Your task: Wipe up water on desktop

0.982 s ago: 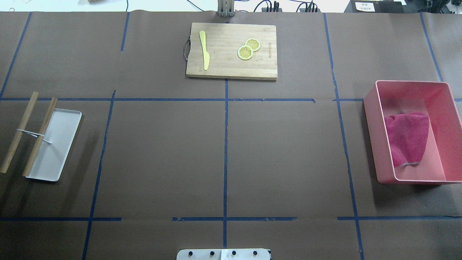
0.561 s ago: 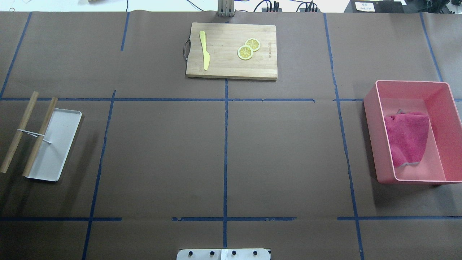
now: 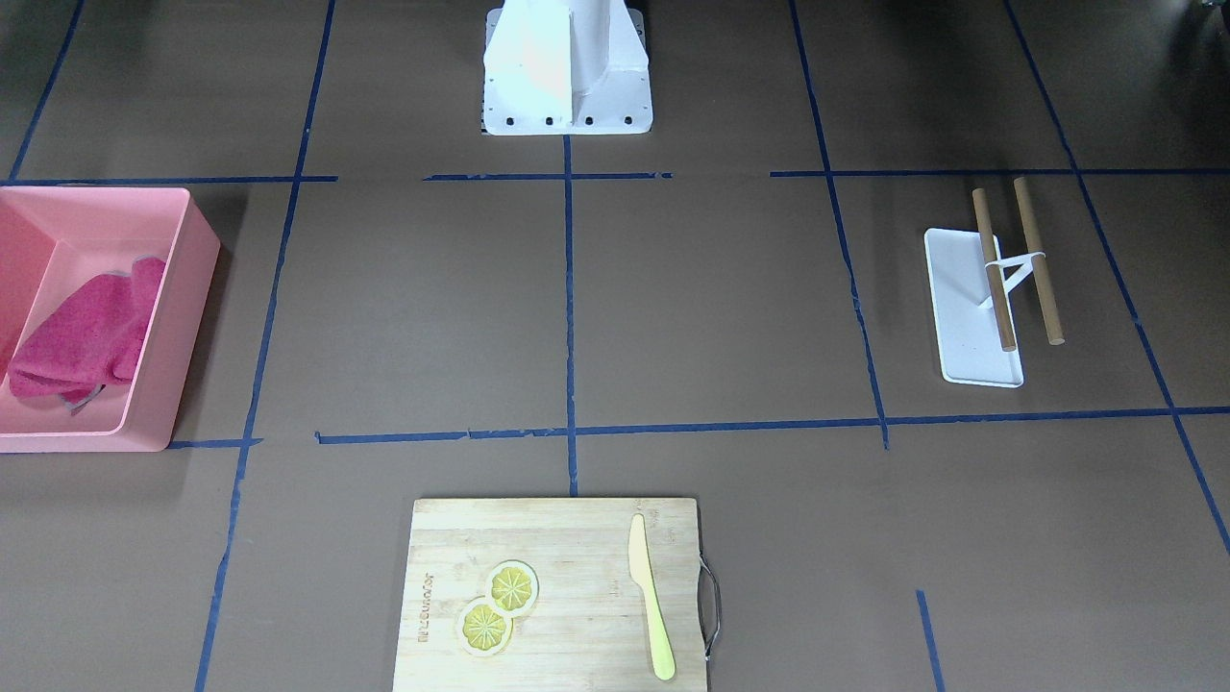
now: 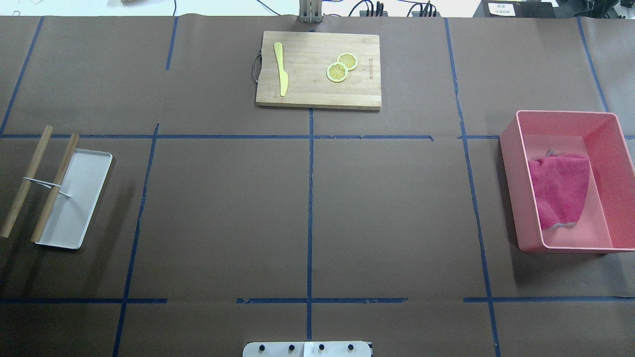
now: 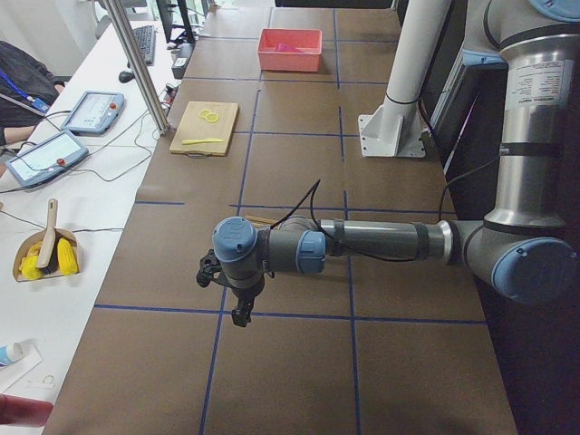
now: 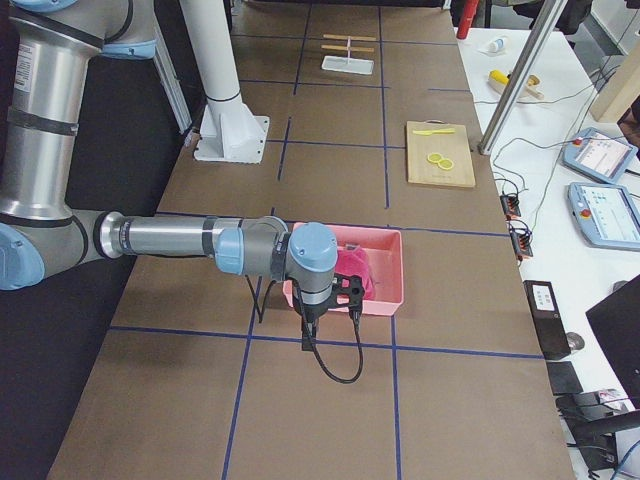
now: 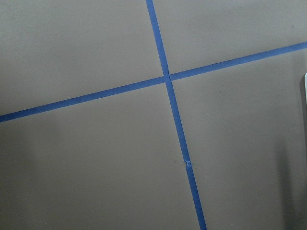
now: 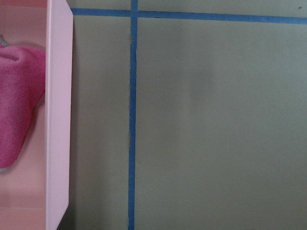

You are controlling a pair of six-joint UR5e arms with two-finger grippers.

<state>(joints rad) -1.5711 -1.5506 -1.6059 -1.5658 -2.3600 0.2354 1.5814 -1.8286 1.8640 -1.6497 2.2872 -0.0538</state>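
The desktop is a matte dark-brown surface crossed by blue tape lines; I see no water on it in any view. A crumpled pink cloth lies in a pink bin at the right; both also show in the front view, cloth and bin. My right gripper hangs over the desktop just beside the bin's near wall. My left gripper hangs over a tape crossing at the left end. Both are open.
A bamboo cutting board with a yellow knife and two lemon slices lies at the far middle. A white tray with two wooden rods sits at the left. The robot's base plate is at the near edge.
A faint shadow inside the pink bin has lifted. Nothing on the desktop has moved.
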